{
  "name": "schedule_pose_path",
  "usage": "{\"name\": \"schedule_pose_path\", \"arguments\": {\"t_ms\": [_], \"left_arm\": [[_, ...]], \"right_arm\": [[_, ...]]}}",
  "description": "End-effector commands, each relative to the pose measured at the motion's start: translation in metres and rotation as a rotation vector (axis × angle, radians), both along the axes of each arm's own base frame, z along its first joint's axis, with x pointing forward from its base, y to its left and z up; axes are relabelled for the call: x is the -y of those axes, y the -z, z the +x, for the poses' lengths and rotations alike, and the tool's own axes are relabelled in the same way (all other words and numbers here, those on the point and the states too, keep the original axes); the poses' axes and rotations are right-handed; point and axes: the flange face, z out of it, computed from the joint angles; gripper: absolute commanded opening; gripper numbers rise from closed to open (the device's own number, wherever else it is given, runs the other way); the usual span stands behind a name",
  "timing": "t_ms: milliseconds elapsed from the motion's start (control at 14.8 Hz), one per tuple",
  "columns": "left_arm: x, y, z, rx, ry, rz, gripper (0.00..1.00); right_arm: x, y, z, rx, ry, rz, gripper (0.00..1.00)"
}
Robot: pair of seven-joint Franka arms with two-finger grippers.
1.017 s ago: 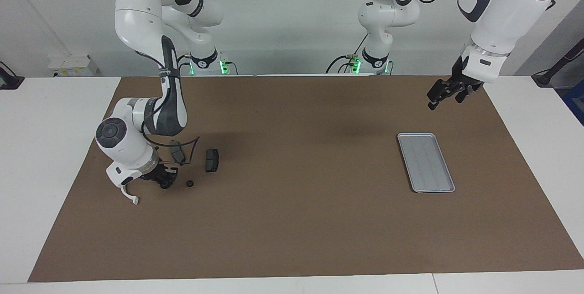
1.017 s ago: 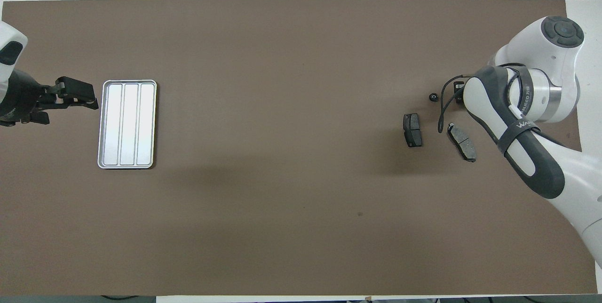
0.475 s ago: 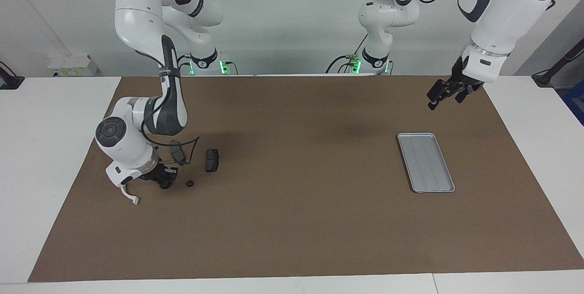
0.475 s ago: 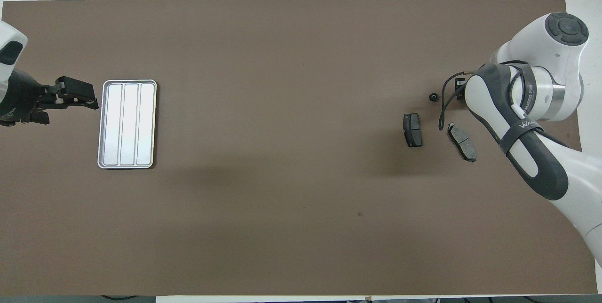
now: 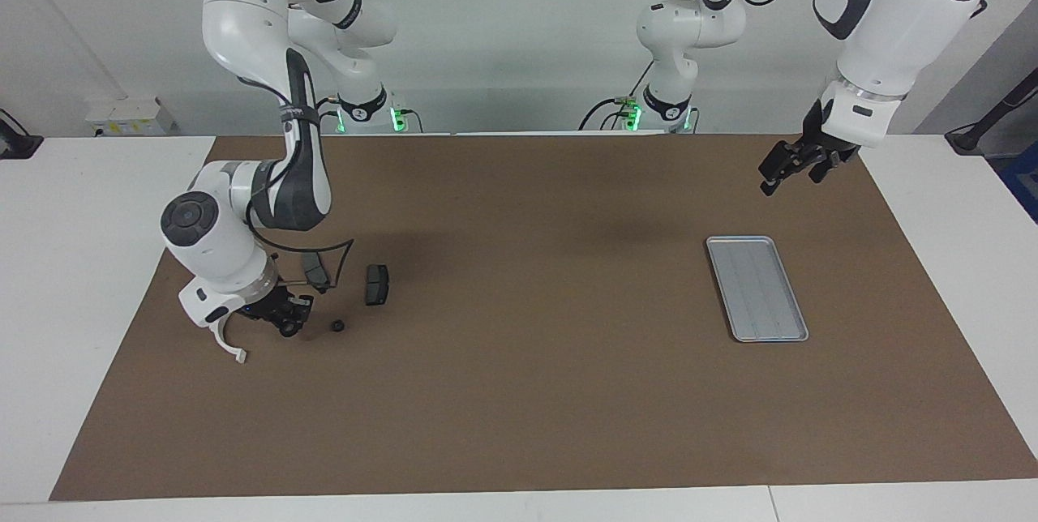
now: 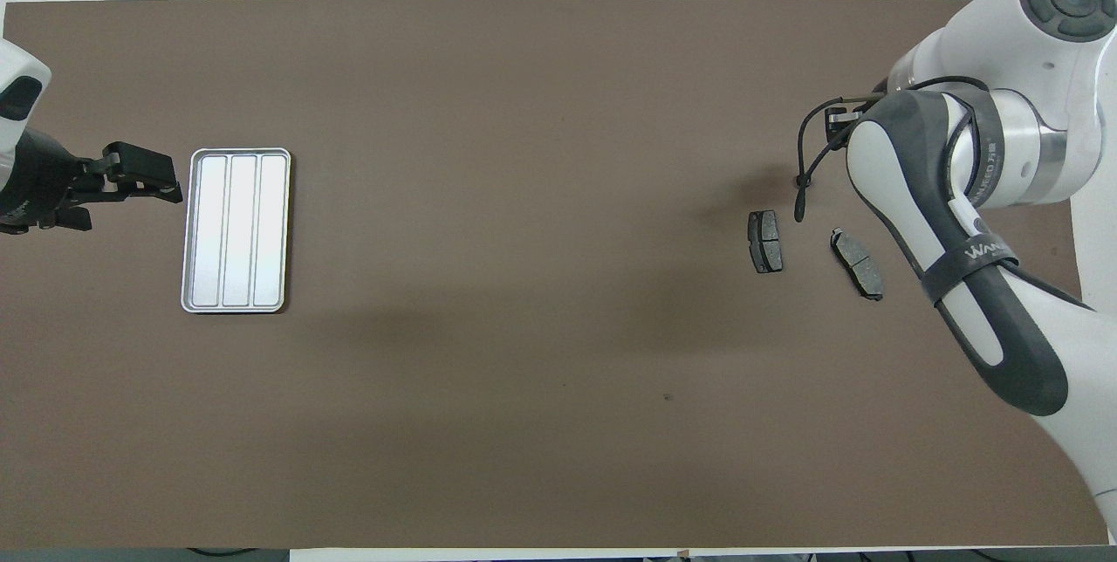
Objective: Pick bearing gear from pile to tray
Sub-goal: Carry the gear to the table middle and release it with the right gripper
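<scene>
Brown mat (image 5: 519, 392), spread over the white tabletop (image 5: 73, 263).
Right pincer (image 5: 289, 324): raised above the pile at the right arm's end; it is closed on something, but on what cannot be told.
Left pincer (image 5: 774, 173): held open and empty, raised over the mat beside the tray.
Flat rectangular silver-grey metal tray (image 5: 757, 287): nothing in it, well apart from the pile.
Two dark grey brake pads (image 5: 376, 284) (image 5: 315, 269): laid near each other.
White curved half-ring bracket (image 5: 227, 341): beside the right pincer.
Small black round piece (image 5: 337, 327): on the mat, farther from the robots than the pads.
</scene>
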Motion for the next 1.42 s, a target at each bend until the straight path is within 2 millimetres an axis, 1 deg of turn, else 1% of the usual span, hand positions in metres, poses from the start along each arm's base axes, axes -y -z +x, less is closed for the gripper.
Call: {"name": "schedule_pose_path", "arguments": {"t_ms": [0, 68, 136, 271, 339, 610, 746, 814, 949, 1017, 1085, 1153, 1288, 1356], "left_arm": [[-0.001, -0.005, -0.006, -0.003, 0.000, -0.007, 1.00], [-0.001, -0.005, -0.006, -0.003, 0.000, -0.007, 1.00], [-0.001, -0.005, -0.006, -0.003, 0.000, -0.007, 1.00], [-0.001, -0.005, -0.006, -0.003, 0.000, -0.007, 1.00], [-0.001, -0.005, -0.006, -0.003, 0.000, -0.007, 1.00], [-0.001, -0.005, -0.006, -0.003, 0.000, -0.007, 1.00], [-0.001, -0.005, -0.006, -0.003, 0.000, -0.007, 1.00], [-0.001, -0.005, -0.006, -0.003, 0.000, -0.007, 1.00], [-0.001, -0.005, -0.006, -0.003, 0.000, -0.007, 1.00], [-0.001, -0.005, -0.006, -0.003, 0.000, -0.007, 1.00], [-0.001, -0.005, -0.006, -0.003, 0.000, -0.007, 1.00], [-0.001, -0.005, -0.006, -0.003, 0.000, -0.007, 1.00], [-0.001, -0.005, -0.006, -0.003, 0.000, -0.007, 1.00], [-0.001, -0.005, -0.006, -0.003, 0.000, -0.007, 1.00]], "right_arm": [[-0.067, -0.044, 0.002, 0.023, -0.009, 0.017, 0.00], [-0.099, -0.054, 0.001, 0.040, -0.011, 0.024, 0.00], [-0.125, -0.061, -0.001, 0.061, -0.016, 0.026, 0.01], [-0.168, -0.068, -0.008, 0.082, -0.038, 0.044, 0.04], [-0.190, -0.069, -0.015, 0.076, -0.057, 0.071, 0.05], [-0.280, -0.062, -0.050, 0.055, -0.116, 0.112, 0.07], [-0.315, -0.044, -0.063, 0.026, -0.120, 0.125, 0.07], [-0.329, -0.033, -0.068, 0.021, -0.124, 0.115, 0.09], [-0.334, -0.015, -0.067, 0.012, -0.123, 0.089, 0.12], [-0.339, -0.003, -0.068, 0.004, -0.131, 0.078, 0.12], [-0.345, 0.004, -0.069, 0.011, -0.137, 0.075, 0.12], [-0.348, 0.019, -0.068, 0.006, -0.139, 0.068, 0.12], [-0.353, 0.035, -0.067, 0.024, -0.143, 0.077, 0.12], [-0.351, 0.045, -0.068, 0.026, -0.141, 0.077, 0.13]]}}
